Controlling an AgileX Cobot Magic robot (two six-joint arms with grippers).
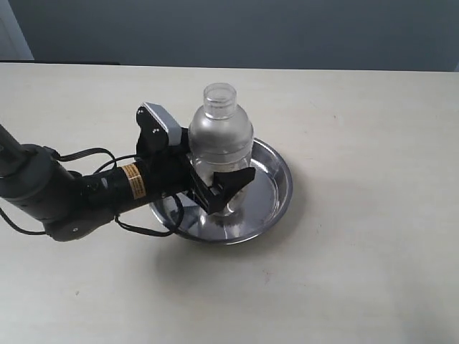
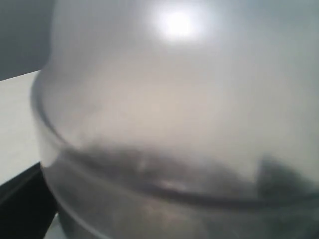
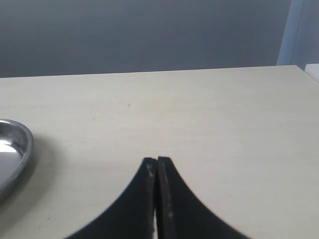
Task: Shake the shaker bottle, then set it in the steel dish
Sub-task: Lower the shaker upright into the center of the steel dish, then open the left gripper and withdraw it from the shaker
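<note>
We enter the shaker bottle (image 1: 220,136) as upright in the steel dish (image 1: 276,188), left gripper (image 1: 228,188) wide open round its lower body, which we judge the best hold on light, stiff, slippery plastic; right gripper (image 3: 157,167) pinched closed, empty, well apart.

I can read nothing here; the orange sticker (image 1: 133,180) on the arm (image 1: 57,190) beside the dish (image 1: 276,183) is too small.

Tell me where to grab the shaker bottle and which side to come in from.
Grip the shaker bottle on its clear body below the frosted dome, coming level from the side over the rim of the steel dish. It stands upright and the dome tapers, so jaws would likely slip there.
</note>
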